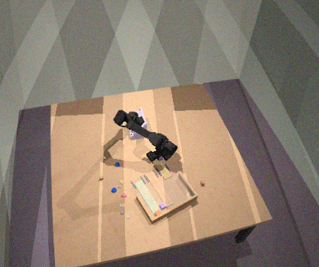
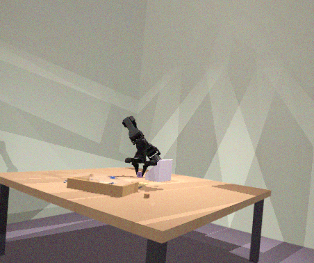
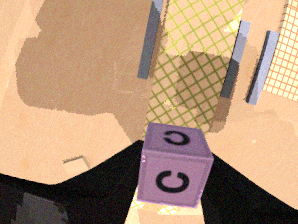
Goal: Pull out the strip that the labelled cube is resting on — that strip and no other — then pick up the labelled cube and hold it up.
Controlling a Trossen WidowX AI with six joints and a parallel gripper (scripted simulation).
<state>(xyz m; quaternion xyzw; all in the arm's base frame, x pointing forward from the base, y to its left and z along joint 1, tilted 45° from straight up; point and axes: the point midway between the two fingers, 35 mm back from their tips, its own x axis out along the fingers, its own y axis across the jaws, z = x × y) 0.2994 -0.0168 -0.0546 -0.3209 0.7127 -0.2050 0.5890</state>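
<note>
My gripper (image 1: 160, 158) (image 2: 139, 174) (image 3: 172, 152) is shut on the purple cube (image 1: 161, 159) (image 2: 139, 174) (image 3: 150, 175), which carries a black C on its faces. The cube is held just above table level, in front of the arm's base; the exact gap beneath it is hard to tell. The strip with yellow-green crosshatching (image 1: 165, 172) (image 3: 200, 25) lies outside the tray's open side, between short grey-blue rails (image 3: 149, 47) (image 3: 236, 60). It runs on beneath the cube, which hides part of it. A strip with orange grid (image 3: 287, 65) lies to its right in the wrist view.
A wooden tray (image 1: 172, 210) (image 2: 96, 188) stands beyond the gripper. It holds a pale green strip (image 1: 147, 196), another purple cube (image 1: 162, 205) and an orange cube (image 1: 157, 213). Two blue pieces (image 1: 117, 164) (image 1: 113, 190) and a brown cube (image 1: 202, 183) (image 2: 146, 195) lie outside it.
</note>
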